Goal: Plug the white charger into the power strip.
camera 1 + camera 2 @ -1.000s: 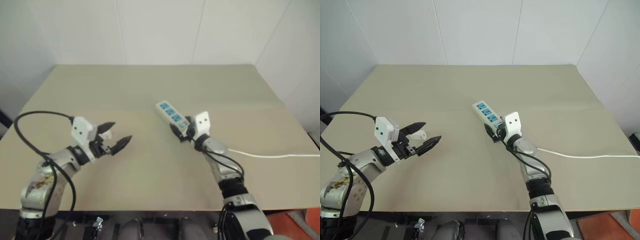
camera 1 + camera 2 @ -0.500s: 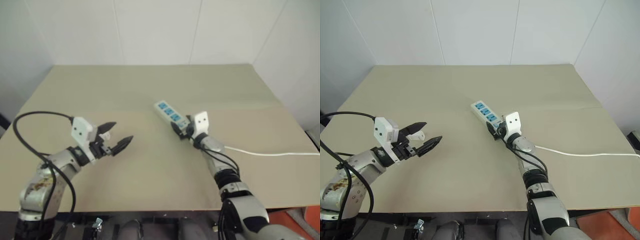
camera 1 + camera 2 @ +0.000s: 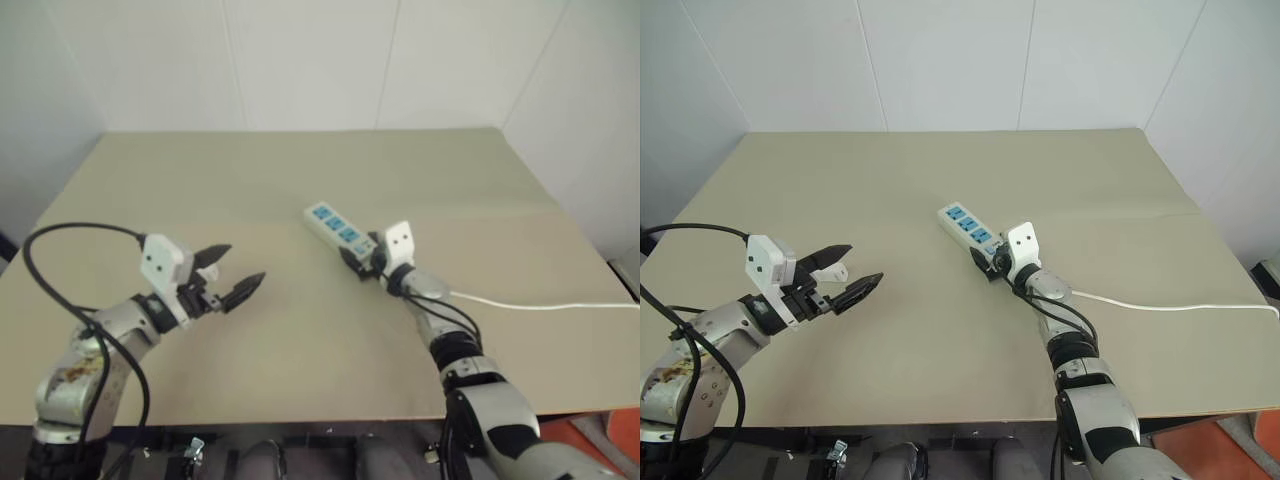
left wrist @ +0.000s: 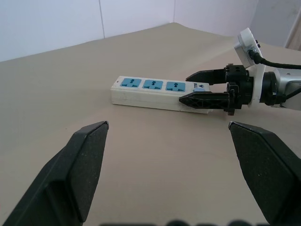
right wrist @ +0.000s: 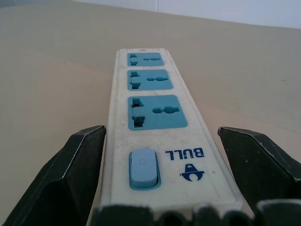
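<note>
Since a second ago the right gripper (image 3: 989,264) has edged forward along the power strip (image 3: 965,227), its arm stretched further out.

From the head views, the strip lies flat mid-table (image 3: 940,380), its thin cord (image 3: 1170,307) trailing off to the right. The left gripper (image 3: 852,272) hovers well apart on the left, fingers spread wide; a small white piece beside its upper finger may be the white charger (image 3: 841,269), though I cannot tell.

Left wrist view: the right gripper's fingers flank the strip's switch end, one each side.

Right wrist view: both fingers (image 5: 75,169) stand wide, just beside the strip's edges; whether they touch is unclear.
</note>
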You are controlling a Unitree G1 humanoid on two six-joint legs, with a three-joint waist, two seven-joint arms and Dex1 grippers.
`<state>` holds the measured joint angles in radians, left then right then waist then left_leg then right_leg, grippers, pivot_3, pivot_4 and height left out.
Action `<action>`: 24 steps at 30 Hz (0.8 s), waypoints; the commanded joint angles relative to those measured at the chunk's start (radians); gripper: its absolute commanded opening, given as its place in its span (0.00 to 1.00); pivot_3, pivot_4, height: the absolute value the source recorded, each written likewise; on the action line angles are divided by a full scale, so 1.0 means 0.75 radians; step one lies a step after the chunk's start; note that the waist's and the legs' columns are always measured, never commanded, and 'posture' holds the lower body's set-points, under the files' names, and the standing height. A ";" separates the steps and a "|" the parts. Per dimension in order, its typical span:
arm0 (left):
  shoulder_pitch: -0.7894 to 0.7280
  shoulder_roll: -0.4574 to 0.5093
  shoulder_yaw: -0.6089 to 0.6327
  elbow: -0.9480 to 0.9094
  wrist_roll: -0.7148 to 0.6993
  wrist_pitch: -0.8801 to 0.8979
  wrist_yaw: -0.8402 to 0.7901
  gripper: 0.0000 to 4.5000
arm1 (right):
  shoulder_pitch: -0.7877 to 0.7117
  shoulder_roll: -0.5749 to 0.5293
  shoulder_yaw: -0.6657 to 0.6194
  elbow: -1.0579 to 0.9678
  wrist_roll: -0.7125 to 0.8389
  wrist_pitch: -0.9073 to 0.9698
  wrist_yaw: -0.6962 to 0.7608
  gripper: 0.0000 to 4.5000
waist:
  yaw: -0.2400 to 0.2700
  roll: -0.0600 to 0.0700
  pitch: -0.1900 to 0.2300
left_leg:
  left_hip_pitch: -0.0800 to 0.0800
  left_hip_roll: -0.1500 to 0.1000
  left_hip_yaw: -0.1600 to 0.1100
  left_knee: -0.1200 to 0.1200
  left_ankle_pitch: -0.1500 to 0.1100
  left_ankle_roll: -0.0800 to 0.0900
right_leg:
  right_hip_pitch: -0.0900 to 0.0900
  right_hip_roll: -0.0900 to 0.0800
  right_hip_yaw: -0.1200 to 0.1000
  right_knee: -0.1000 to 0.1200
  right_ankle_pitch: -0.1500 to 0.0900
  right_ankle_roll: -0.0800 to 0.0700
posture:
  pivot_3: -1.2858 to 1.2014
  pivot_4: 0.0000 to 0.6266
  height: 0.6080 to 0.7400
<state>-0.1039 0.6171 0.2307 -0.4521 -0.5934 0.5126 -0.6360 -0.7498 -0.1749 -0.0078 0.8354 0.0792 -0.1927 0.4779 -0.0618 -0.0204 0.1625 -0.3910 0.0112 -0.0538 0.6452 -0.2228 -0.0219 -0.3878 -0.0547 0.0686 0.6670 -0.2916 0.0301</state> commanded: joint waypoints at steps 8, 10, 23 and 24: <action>-0.005 -0.008 0.007 -0.050 -0.018 -0.004 0.004 0.99 | 0.084 -0.024 -0.013 -0.309 0.030 0.153 -0.006 1.00 | -0.004 0.000 0.000 | -0.001 0.001 0.000 -0.001 0.000 0.000 | -0.001 0.000 0.000 0.000 0.000 0.000 | 0.52 0.24 1.00; -0.009 -0.008 0.005 -0.043 -0.018 -0.004 -0.001 0.99 | 0.103 -0.021 -0.010 -0.334 0.030 0.182 0.002 1.00 | -0.006 0.000 0.000 | -0.001 0.001 0.000 -0.001 0.000 0.000 | -0.001 0.000 0.001 0.000 0.000 0.000 | 0.52 0.24 1.00; -0.010 0.004 0.019 -0.038 -0.018 -0.007 -0.019 0.99 | -0.015 0.011 -0.035 0.018 0.011 0.075 -0.022 1.00 | -0.012 0.000 0.000 | 0.001 0.001 0.002 -0.001 0.000 0.000 | 0.000 0.001 0.002 0.000 0.001 0.000 | 0.52 0.24 1.00; -0.009 0.005 0.021 -0.041 -0.019 -0.006 -0.019 0.99 | -0.027 0.015 -0.032 0.047 0.009 0.054 -0.010 1.00 | -0.012 0.000 0.000 | 0.001 0.001 0.002 -0.001 0.000 0.000 | 0.000 0.001 0.002 0.000 0.001 0.000 | 0.52 0.24 1.00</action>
<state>-0.1056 0.6095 0.2259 -0.4547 -0.5933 0.5125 -0.6459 -0.7485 -0.1701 -0.0199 0.8400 0.0818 -0.1196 0.4710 -0.0710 -0.0204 0.1625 -0.3902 0.0124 -0.0523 0.6445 -0.2228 -0.0219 -0.3880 -0.0537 0.0698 0.6667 -0.2912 0.0299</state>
